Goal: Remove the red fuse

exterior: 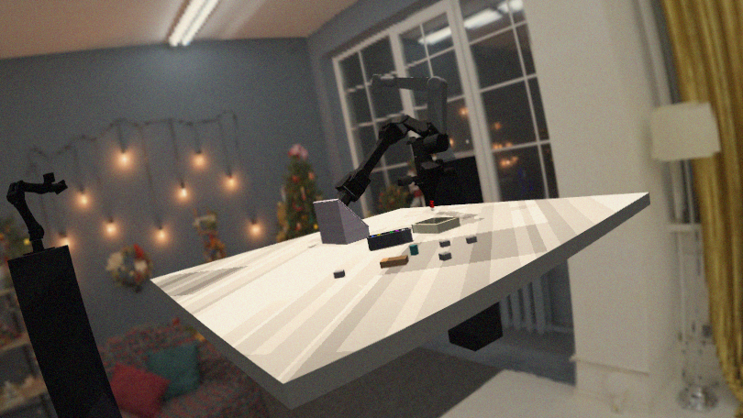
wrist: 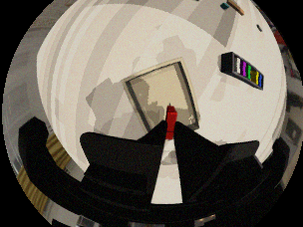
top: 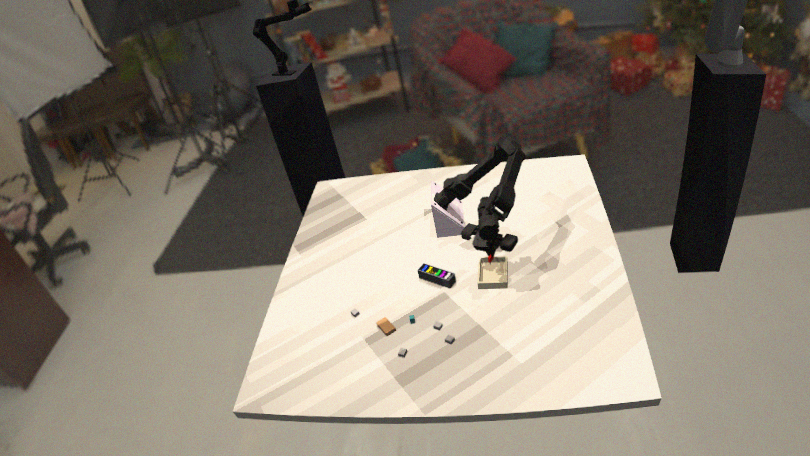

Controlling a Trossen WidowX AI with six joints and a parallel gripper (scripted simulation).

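The hand (wrist: 171, 136) is closed on the red fuse (wrist: 170, 120), which is held above the rim of the tray (wrist: 136, 96), clear of it. The fingertips are visible in the wrist view. The fuse block (top: 437, 274) rests well apart on the tabletop (top: 566, 362)

The pale striped desk (top: 566, 351) carries a fuse block (top: 437, 274), a tray (top: 492, 273), a grey wedge (top: 446, 219), an orange block (top: 386, 326), a teal cube (top: 412, 318) and four small grey cubes (top: 449, 339).
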